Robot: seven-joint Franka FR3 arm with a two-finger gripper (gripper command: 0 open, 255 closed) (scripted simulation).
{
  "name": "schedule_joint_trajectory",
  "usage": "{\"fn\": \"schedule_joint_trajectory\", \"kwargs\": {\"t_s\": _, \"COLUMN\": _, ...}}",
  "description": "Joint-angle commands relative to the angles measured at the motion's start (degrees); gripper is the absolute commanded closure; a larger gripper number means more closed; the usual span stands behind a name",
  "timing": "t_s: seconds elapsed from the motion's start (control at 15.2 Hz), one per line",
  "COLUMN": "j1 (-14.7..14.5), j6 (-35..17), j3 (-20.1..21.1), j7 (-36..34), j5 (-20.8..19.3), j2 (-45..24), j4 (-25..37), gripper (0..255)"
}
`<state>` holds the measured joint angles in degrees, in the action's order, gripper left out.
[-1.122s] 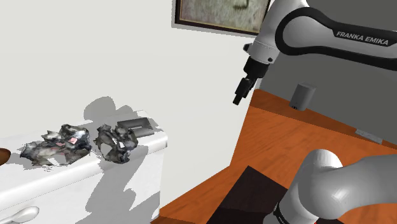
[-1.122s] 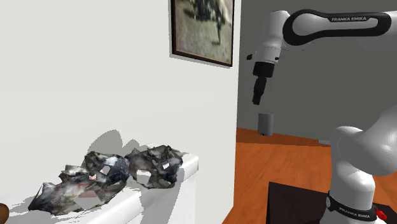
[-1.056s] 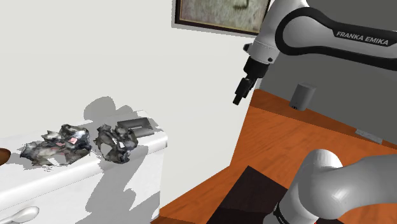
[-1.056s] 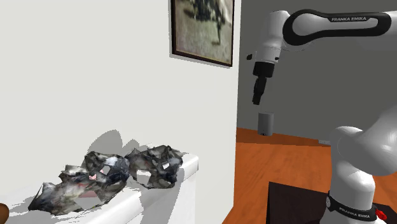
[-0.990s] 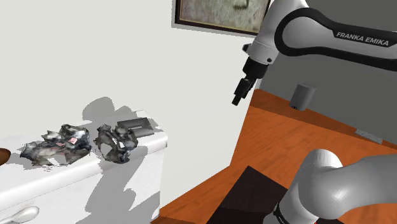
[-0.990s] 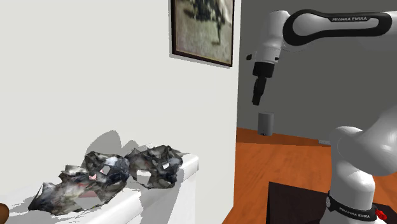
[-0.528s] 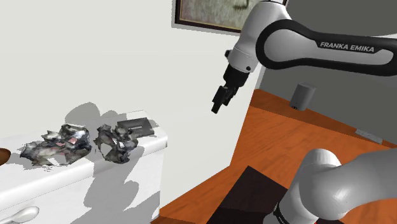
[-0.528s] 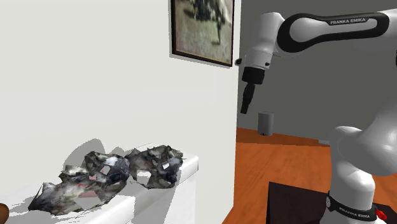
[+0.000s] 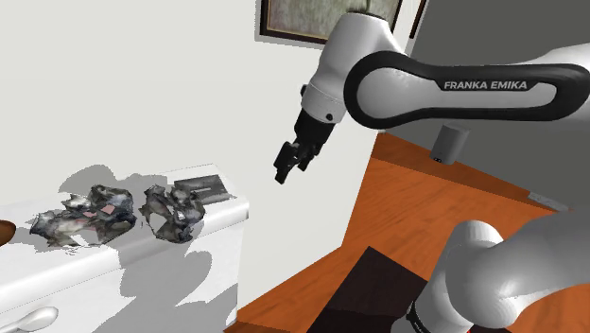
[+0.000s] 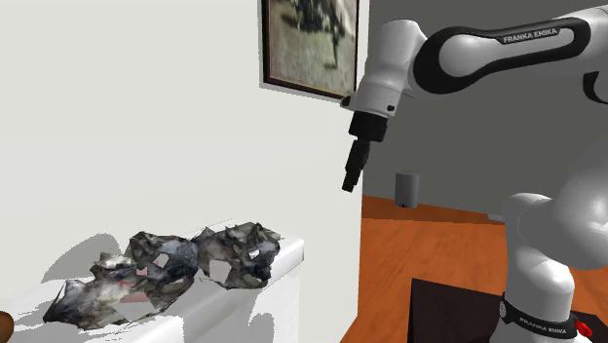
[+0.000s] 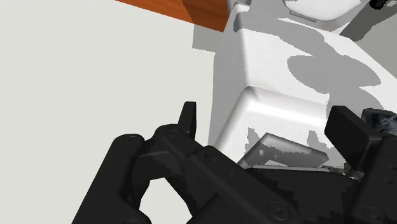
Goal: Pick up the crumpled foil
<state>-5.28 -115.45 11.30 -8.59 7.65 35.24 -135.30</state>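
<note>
Two crumpled grey foil-like wads lie on a white cabinet top [image 9: 222, 216]. The smaller wad [image 9: 172, 214] [image 10: 235, 254] is nearer the cabinet's end; the longer, flatter wad [image 9: 83, 217] [image 10: 119, 282] lies beyond it. My black gripper [image 9: 283, 172] [image 10: 348, 182] hangs in the air past the cabinet's end, above and to the shoulder view's right of the wads, touching nothing. In the wrist view the gripper [image 11: 267, 130] is open, its fingers [image 11: 187, 119] apart with the cabinet corner [image 11: 273, 108] showing between them. A bit of foil [image 11: 382, 120] peeks out beside one finger.
A dark grey flat block [image 9: 201, 186] lies on the cabinet top next to the smaller wad. A framed picture [image 10: 310, 46] hangs on the white wall above. A grey bin [image 9: 449, 143] stands on the orange wooden floor [image 9: 425, 208]. A dark mat [image 9: 373, 284] lies near the stand.
The arm has swung toward the shoulder view's left and come lower, bringing the gripper from beside the wall corner toward the cabinet's end. The wads have not moved.
</note>
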Motion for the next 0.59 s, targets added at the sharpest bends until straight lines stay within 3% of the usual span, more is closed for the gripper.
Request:
{"fn": "schedule_joint_trajectory", "kwargs": {"t_s": 0.0, "j1": -0.23, "j6": -3.19, "j3": 2.34, "j7": -2.59, "j5": 0.46, "j2": -3.45, "j4": 1.22, "gripper": 0}}
{"fn": "schedule_joint_trajectory", "kwargs": {"t_s": 0.53, "j1": 0.07, "j6": -11.89, "j3": 11.13, "j7": -13.42, "j5": -1.58, "j2": -16.25, "j4": 8.63, "gripper": 0}}
